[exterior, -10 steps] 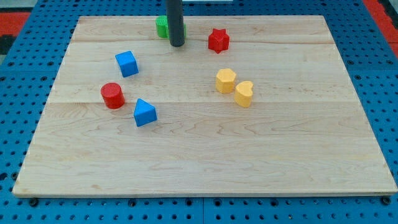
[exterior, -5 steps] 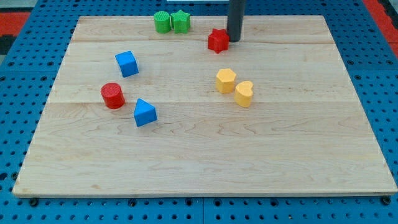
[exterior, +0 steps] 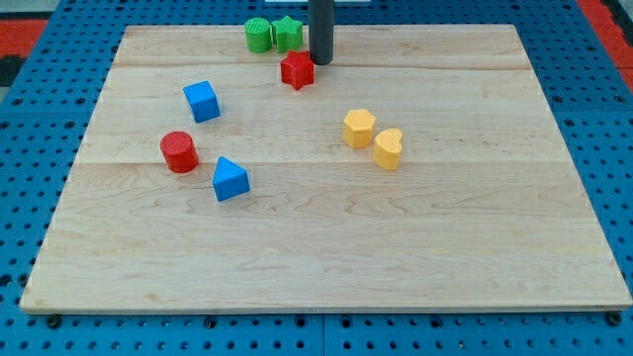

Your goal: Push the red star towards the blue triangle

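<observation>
The red star lies near the view's top, left of centre on the wooden board. My tip stands just to the star's upper right, touching or nearly touching it. The blue triangle lies well below and to the left of the star, toward the view's left.
A blue cube and a red cylinder lie to the left of the star and the triangle. A green cylinder and a green star sit at the top edge. A yellow hexagon and a yellow heart lie right of centre.
My tip moved right past the star, then came back left, and the red star slid left and slightly down with it.
</observation>
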`<state>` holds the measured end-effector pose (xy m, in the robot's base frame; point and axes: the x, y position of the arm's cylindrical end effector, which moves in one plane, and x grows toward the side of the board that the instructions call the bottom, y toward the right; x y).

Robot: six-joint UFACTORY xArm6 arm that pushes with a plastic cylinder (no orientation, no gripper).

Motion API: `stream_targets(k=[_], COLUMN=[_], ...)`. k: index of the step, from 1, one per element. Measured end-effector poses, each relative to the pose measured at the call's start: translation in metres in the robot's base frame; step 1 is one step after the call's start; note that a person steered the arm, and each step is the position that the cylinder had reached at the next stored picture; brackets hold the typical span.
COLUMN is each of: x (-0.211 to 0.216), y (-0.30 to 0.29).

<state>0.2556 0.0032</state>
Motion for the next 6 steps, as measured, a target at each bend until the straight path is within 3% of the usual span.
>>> stream_targets(k=[1, 2, 4, 5, 6], x=[0.015, 0.061, 0.027, 0.026, 0.054], y=[-0.011, -0.023, -0.002, -0.058, -0.072])
